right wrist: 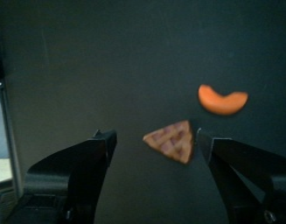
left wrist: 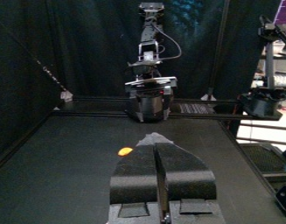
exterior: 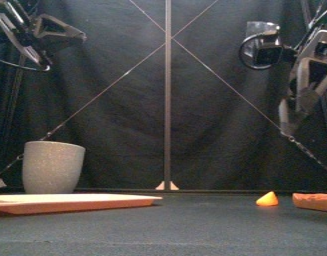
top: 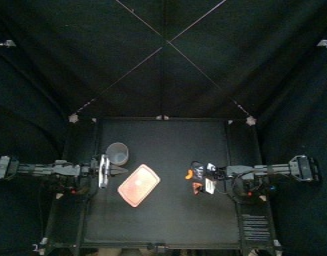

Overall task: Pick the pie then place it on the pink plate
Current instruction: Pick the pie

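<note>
My right gripper (right wrist: 156,137) is spread wide, holding nothing, and the pie (right wrist: 170,141), a small lattice-topped wedge, shows in the gap between my two jaws without touching either. It lies flat on the black table (top: 166,140), off to the right of the pink plate (top: 138,185), with a strip of bare table top between the plate's right edge and the wedge. The front view shows the pie resting low on the table with my jaws not down around it. An orange crescent toy (right wrist: 222,99) sits just beside the pie, a little farther back from the plate's front edge, apart from the pie and outside my jaws. The plate lies at a slant, one corner toward the front, and its pink face is bare. A grey cup (exterior: 54,166) stands upright just behind the plate's back-left corner, close to it but apart. My left gripper (left wrist: 159,140) hangs at the plate's left side, above its left edge, with its jaws pressed together on nothing, pointing across the plate toward the other arm.
</note>
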Robot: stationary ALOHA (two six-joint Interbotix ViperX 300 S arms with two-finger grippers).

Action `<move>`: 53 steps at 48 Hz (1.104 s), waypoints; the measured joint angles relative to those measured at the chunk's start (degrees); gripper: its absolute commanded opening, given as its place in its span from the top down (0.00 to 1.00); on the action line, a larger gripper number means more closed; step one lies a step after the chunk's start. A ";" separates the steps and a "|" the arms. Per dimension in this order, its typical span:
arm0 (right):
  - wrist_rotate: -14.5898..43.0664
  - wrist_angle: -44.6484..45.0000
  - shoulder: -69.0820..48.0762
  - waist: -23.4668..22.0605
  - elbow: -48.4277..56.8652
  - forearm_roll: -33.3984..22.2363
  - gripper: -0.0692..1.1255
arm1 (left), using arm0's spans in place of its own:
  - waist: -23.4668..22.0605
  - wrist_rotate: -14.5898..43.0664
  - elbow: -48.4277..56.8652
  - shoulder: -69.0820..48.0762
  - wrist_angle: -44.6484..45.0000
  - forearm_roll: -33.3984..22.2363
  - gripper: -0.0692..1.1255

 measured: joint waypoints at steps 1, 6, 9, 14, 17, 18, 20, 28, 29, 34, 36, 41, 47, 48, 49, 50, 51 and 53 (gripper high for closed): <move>0.62 0.88 0.00 -0.09 0.00 0.35 0.06 | 0.09 0.00 0.00 0.00 0.09 0.00 0.95; 6.59 5.98 0.26 -1.05 -0.09 2.46 0.06 | 0.53 0.00 0.09 0.00 0.09 0.09 0.95; 12.39 9.49 0.62 -2.64 -0.09 3.96 0.06 | 0.88 0.00 0.18 0.00 0.09 0.00 0.95; 23.73 13.97 1.76 -6.24 -0.26 5.36 0.06 | 1.41 0.00 0.53 0.00 0.00 0.00 0.95; 30.32 14.77 2.20 -7.29 -0.26 5.45 0.06 | 1.67 0.00 0.70 0.00 0.00 0.00 0.95; 32.26 14.77 2.20 -7.47 -0.18 5.45 0.06 | 1.85 0.00 0.79 0.00 0.09 0.09 0.95; 37.18 14.33 2.20 -7.65 0.18 5.01 0.06 | 2.02 0.00 0.97 0.00 0.00 0.00 0.95; 56.16 10.28 3.08 -6.24 2.81 2.37 0.06 | 3.16 -0.26 1.32 0.00 0.00 -0.62 0.95; 59.41 9.05 3.43 -5.36 2.99 1.67 0.06 | 3.34 -0.26 1.41 0.00 0.00 -1.23 0.95; 71.10 4.57 5.54 -0.44 2.99 -2.20 0.06 | 3.69 0.09 1.85 0.00 0.18 -2.55 0.95; 75.59 3.52 6.86 1.67 2.72 -4.39 0.06 | 3.87 0.18 2.11 0.00 0.18 -2.90 0.95; 87.45 2.72 11.87 6.06 0.88 -11.95 0.06 | 5.10 0.26 2.81 0.00 0.26 -2.90 0.95; 95.63 3.08 17.05 8.88 -2.11 -18.98 0.06 | 7.29 0.26 2.99 0.00 0.35 -2.72 0.95; 96.68 3.34 17.84 9.14 -2.64 -20.04 0.06 | 7.56 0.26 2.99 0.00 0.35 -2.72 0.95; 97.73 3.69 18.46 9.32 -3.08 -20.92 0.06 | 7.82 0.26 2.99 0.00 0.35 -2.64 0.95; 98.53 3.96 19.25 9.40 -3.52 -21.71 0.06 | 8.26 0.26 2.99 0.09 0.35 -2.64 0.95; 99.32 4.31 19.95 9.49 -3.87 -22.32 0.06 | 8.61 0.26 2.99 0.00 0.35 -2.64 0.95; 100.02 4.66 21.09 9.49 -4.39 -22.94 0.06 | 9.05 0.26 2.99 0.00 0.35 -2.64 0.95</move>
